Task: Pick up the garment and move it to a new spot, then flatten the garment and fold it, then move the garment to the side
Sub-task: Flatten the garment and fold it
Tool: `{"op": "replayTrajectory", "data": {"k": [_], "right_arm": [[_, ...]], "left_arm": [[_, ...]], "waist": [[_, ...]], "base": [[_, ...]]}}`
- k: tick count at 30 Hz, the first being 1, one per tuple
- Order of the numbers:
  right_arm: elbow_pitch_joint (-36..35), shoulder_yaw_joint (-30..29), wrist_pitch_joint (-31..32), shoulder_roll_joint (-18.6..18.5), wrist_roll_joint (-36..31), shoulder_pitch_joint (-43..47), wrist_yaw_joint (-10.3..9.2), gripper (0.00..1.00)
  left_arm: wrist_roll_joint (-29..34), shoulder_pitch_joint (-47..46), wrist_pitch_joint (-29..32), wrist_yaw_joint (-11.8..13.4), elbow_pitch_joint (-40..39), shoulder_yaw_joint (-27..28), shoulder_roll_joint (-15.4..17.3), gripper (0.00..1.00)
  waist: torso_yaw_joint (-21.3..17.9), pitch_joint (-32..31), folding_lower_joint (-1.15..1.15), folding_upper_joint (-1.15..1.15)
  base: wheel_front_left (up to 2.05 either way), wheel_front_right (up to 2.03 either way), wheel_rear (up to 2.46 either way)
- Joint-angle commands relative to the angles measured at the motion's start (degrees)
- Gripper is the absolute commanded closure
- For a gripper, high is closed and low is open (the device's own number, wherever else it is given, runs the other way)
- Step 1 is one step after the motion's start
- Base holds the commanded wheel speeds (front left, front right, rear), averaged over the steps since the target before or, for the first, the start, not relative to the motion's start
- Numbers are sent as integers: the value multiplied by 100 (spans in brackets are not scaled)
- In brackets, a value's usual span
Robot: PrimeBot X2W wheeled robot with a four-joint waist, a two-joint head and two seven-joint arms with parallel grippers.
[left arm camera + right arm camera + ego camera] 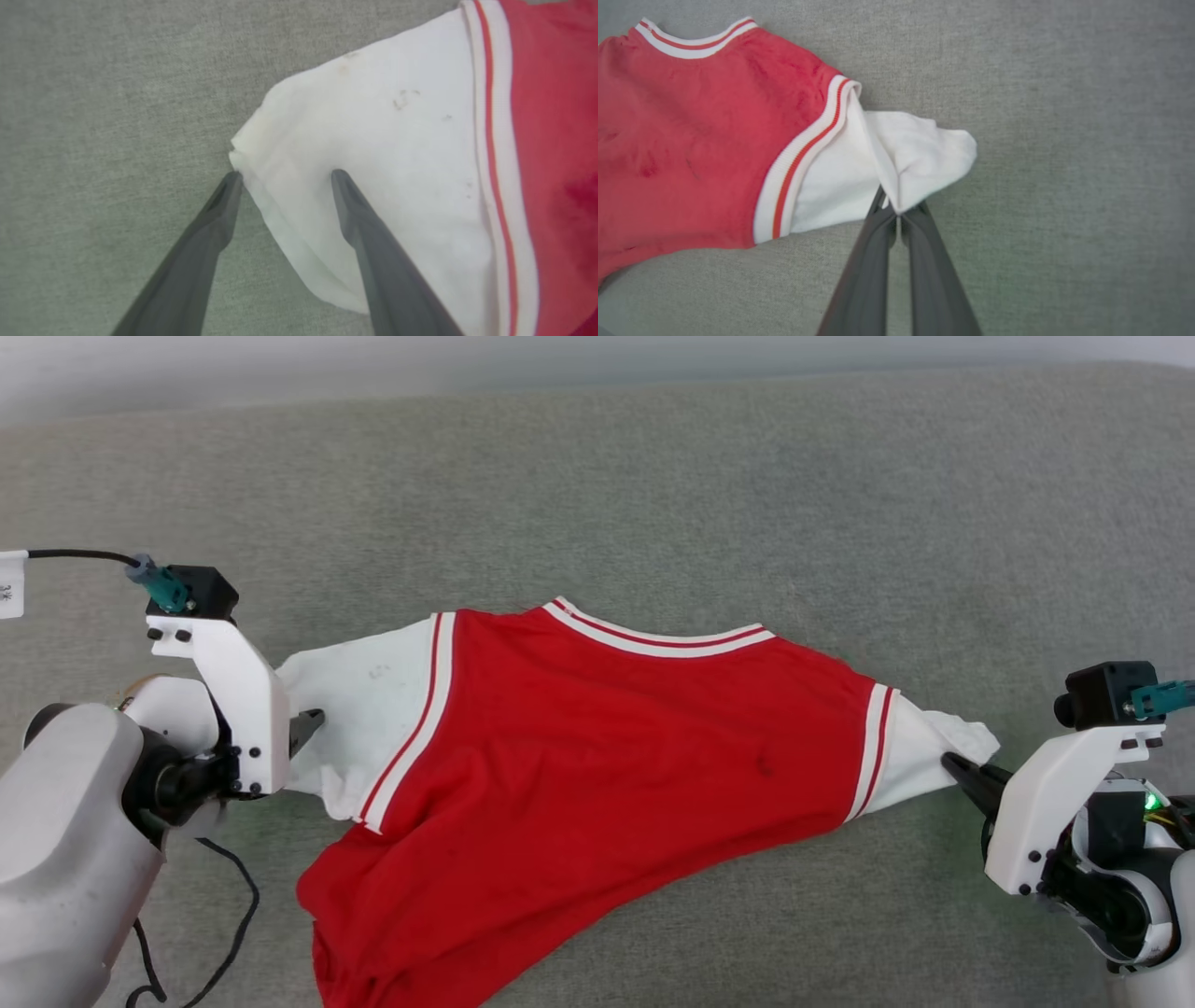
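The garment (597, 737) is a red shirt with white sleeves and red-white trim, spread plain side up across the grey surface; no print shows. Its lower hem is bunched toward the bottom left. My left gripper (285, 173) stands open at the tip of the white left sleeve (373, 140), one finger on the cloth and the other just off its edge. In the head view the left gripper (313, 721) sits at that sleeve's outer end. My right gripper (896, 210) is shut on the edge of the white right sleeve (920, 149), also seen as the right gripper (950, 763).
The grey fabric surface (653, 495) stretches wide beyond and to both sides of the shirt. A black cable (233, 905) trails under my left arm at the lower left. A pale edge runs along the top of the head view.
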Motion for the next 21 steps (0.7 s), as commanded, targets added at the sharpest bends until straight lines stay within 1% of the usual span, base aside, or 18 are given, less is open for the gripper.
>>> {"op": "replayTrajectory", "data": {"k": [1,6,7,8,9,10,13,18,21], "right_arm": [[1,21,-32,44,23,-60,-2,100],[21,57,-69,72,72,-125,-2,100],[32,58,-74,62,68,-127,-2,100],[32,58,-74,62,68,-127,-2,100],[43,59,-83,50,61,-124,-3,100],[48,57,-93,42,62,-132,-3,100],[52,52,-155,-17,9,-195,-3,100],[148,119,-262,-195,-92,-340,-4,100],[252,157,-274,-358,-168,-503,-4,100]], "left_arm": [[20,-127,72,-37,127,-44,20,0],[-18,-198,234,-167,652,-205,-215,0],[-51,-185,313,-216,762,-256,-315,39],[-51,-185,313,-216,762,-256,-315,39],[-62,-172,344,-245,854,-302,-406,76],[-63,-189,319,-276,918,-329,-480,100],[-15,-258,201,-362,1103,-394,-640,100],[304,-715,-355,-414,1321,-416,-685,100],[515,-1017,-723,-358,1348,-416,-722,100]], "waist": [[-136,152,0,0],[-237,297,0,0],[-247,303,0,0],[-247,303,0,0],[-252,305,0,0],[-257,308,0,0],[-245,270,0,0],[-139,11,0,0],[-58,-210,0,0]], "base": [[0,0,0],[0,0,0],[0,0,0],[0,0,0],[0,0,0],[0,0,0],[0,0,0],[0,0,0],[0,0,0]]}}
